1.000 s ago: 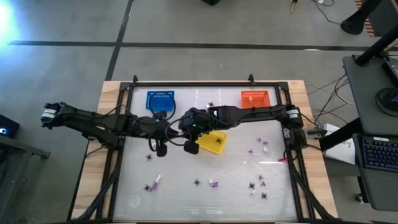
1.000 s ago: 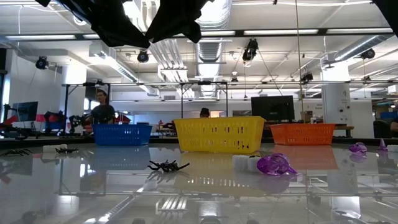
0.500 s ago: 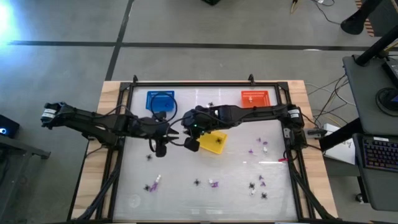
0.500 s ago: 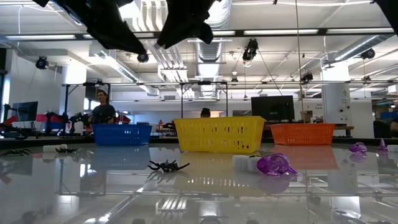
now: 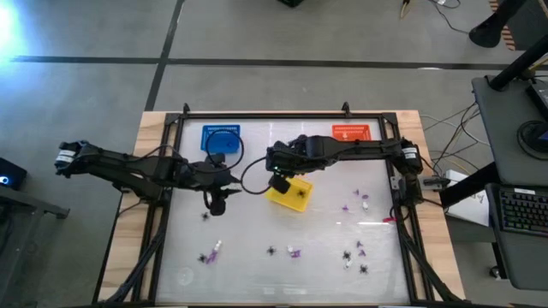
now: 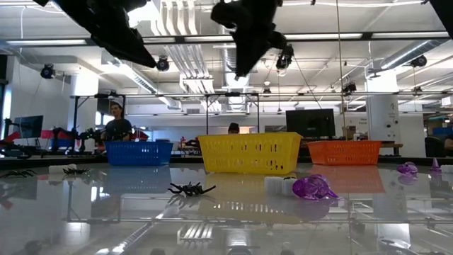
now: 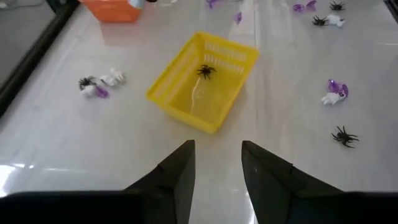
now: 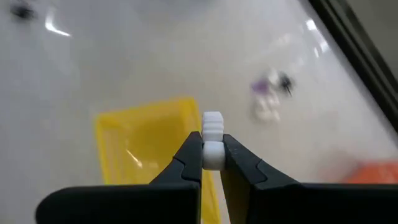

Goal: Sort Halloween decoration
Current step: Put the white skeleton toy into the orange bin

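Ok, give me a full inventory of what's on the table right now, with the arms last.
Yellow basket: one, table centre, a black spider inside.
Blue basket: one, far edge, left side.
Orange basket: one, far edge, right side.
Loose decoration pieces: many, black spiders, purple and white bits, scattered mostly over the near half and right side; exact count unclear.
White piece: one, pinched in the right hand.
People: at least one, in the room beyond the table.
Left hand: open, empty, left of the yellow basket.
Right hand: shut on the white piece, over the yellow basket's edge.
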You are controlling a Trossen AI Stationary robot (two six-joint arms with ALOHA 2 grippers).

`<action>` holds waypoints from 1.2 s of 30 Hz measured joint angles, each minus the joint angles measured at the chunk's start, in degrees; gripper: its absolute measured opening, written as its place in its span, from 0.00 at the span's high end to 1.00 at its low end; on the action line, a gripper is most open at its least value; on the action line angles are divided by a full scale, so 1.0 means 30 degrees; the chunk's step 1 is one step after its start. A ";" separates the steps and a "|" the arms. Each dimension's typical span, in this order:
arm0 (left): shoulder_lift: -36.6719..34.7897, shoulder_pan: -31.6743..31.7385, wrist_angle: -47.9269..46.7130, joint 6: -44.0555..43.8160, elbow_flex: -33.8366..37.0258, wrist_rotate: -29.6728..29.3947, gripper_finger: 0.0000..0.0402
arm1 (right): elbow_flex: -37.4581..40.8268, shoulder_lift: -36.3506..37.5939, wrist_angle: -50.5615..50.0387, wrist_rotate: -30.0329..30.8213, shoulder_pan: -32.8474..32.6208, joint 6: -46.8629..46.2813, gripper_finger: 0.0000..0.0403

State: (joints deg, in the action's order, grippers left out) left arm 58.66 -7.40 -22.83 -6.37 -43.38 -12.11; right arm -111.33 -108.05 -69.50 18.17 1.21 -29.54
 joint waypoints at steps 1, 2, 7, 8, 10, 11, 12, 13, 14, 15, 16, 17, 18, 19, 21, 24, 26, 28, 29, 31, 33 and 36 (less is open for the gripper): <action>-0.0223 0.0003 -0.0194 0.0115 0.0000 -0.0192 0.72 | 0.0000 0.0000 -0.0477 -0.0003 0.0147 -0.0393 0.96; -0.0455 0.0000 -0.0427 0.0277 0.0000 -0.0347 0.73 | 0.0000 0.0000 -0.0986 -0.0025 0.0304 -0.0781 0.96; -0.1691 0.0000 -0.1455 0.1068 0.0000 -0.1389 0.74 | 0.0181 0.0001 -0.2907 -0.0028 0.1430 -0.2296 0.96; -0.1952 0.0000 -0.1682 0.1108 0.0000 -0.1610 0.74 | 0.0329 0.0015 -0.3118 -0.0022 0.1662 -0.2374 0.96; -0.2428 0.0005 -0.2081 0.1121 0.0000 -0.1829 0.74 | 0.0577 0.0015 -0.3580 -0.0035 0.2182 -0.2482 0.96; -0.2662 0.0007 -0.2320 0.1123 0.0000 -0.1838 0.74 | 0.0707 0.0015 -0.3806 -0.0038 0.2425 -0.2490 0.96; -0.2872 0.0007 -0.2463 0.1123 0.0000 -0.1849 0.74 | 0.0842 0.0015 -0.3928 -0.0053 0.2681 -0.2498 0.96; -0.3088 0.0007 -0.2478 0.1123 0.0000 -0.1853 0.74 | 0.0946 0.0015 -0.4026 -0.0108 0.2954 -0.2494 0.96; -0.3296 0.0007 -0.2510 0.1123 0.0000 -0.1856 0.74 | 0.1033 0.0015 -0.4135 -0.0198 0.3249 -0.2467 0.96; -0.3466 0.0007 -0.2607 0.1123 0.0000 -0.1958 0.74 | 0.1148 0.0015 -0.4203 -0.0211 0.3546 -0.2389 0.96; -0.3614 0.0000 -0.2667 0.1123 0.0000 -0.2235 0.74 | 0.1268 0.0015 -0.4232 -0.0261 0.3857 -0.2276 0.96; -0.3747 0.0000 -0.2719 0.1123 0.0000 -0.2605 0.74 | 0.1371 0.0015 -0.4224 -0.0468 0.4206 -0.2087 0.96; -0.3884 0.0000 -0.2810 0.1132 0.0000 -0.3062 0.74 | 0.1515 0.0040 -0.4204 -0.0681 0.4571 -0.1771 0.96; -0.4006 0.0004 -0.2896 0.1135 0.0000 -0.3581 0.74 | 0.1702 0.0086 -0.4220 -0.0831 0.4941 -0.1395 0.96; -0.4237 0.0007 -0.2914 0.1149 0.0000 -0.4447 0.74 | 0.2130 0.0188 -0.4225 -0.0907 0.5685 -0.0737 0.96; -0.4512 0.0007 -0.3108 0.1143 0.0000 -0.4915 0.74 | 0.2748 0.0416 -0.4187 -0.0984 0.6923 0.0228 0.96; -0.4677 0.0007 -0.3290 0.1119 0.0000 -0.5125 0.74 | 0.3144 0.0623 -0.4132 -0.1043 0.7738 0.0715 0.96; -0.4810 0.0004 -0.3478 0.0972 0.0000 -0.5570 0.74 | 0.3526 0.0888 -0.4137 -0.1056 0.8613 0.1228 0.96; -0.4857 0.0005 -0.3606 0.0870 0.0000 -0.5862 0.74 | 0.3707 0.1024 -0.4123 -0.1080 0.9032 0.1431 0.96; -0.4958 0.0007 -0.3849 0.0745 0.0000 -0.6581 0.74 | 0.4090 0.1363 -0.4096 -0.1384 0.9903 0.1842 0.96; -0.5008 0.0007 -0.3951 0.0669 0.0000 -0.7236 0.74 | 0.4546 0.1711 -0.4075 -0.1992 1.0735 0.2306 0.96; -0.5054 0.0007 -0.4026 0.0483 0.0000 -0.7811 0.74 | 0.5433 0.2090 -0.4015 -0.3601 1.1888 0.3296 0.96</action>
State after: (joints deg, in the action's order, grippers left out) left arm 43.50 -7.38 -34.90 -4.92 -43.38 -35.55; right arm -95.03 -101.78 -81.54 7.37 36.88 -19.66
